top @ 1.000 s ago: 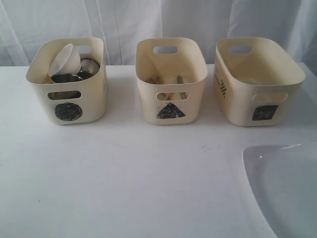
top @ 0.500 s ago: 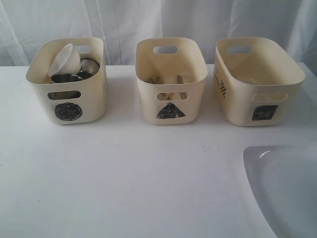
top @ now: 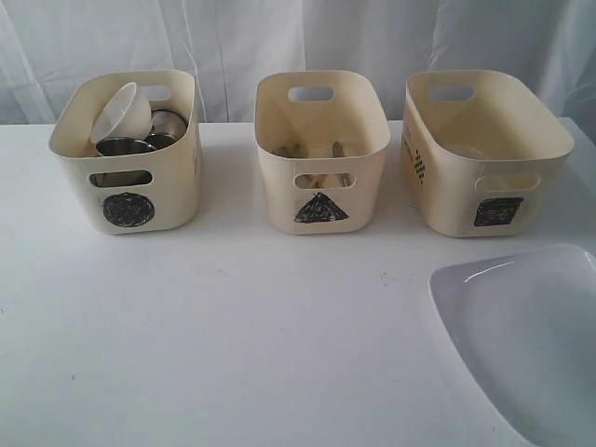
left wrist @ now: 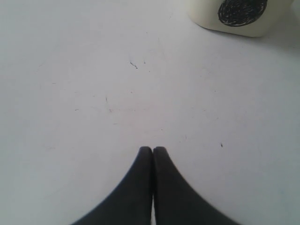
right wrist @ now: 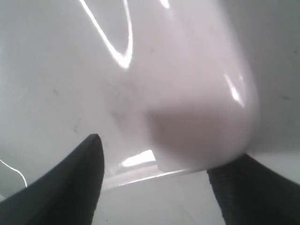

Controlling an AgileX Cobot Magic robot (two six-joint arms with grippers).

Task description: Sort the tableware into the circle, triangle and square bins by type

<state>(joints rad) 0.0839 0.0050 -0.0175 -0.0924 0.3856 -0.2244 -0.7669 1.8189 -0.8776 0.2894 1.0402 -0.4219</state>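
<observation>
Jaws on the left sit together over the table; right jaws are closing on the plate.

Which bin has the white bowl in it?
The circle-marked bin, leftmost in the exterior view; the small white bowl leans on steel cups inside it.

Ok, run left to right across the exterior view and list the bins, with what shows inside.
circle bin (small white bowl, steel cups) → triangle bin (pale pieces, unclear) → square bin. The white plate in front overlaps the square bin's span, so it is left out.
</observation>
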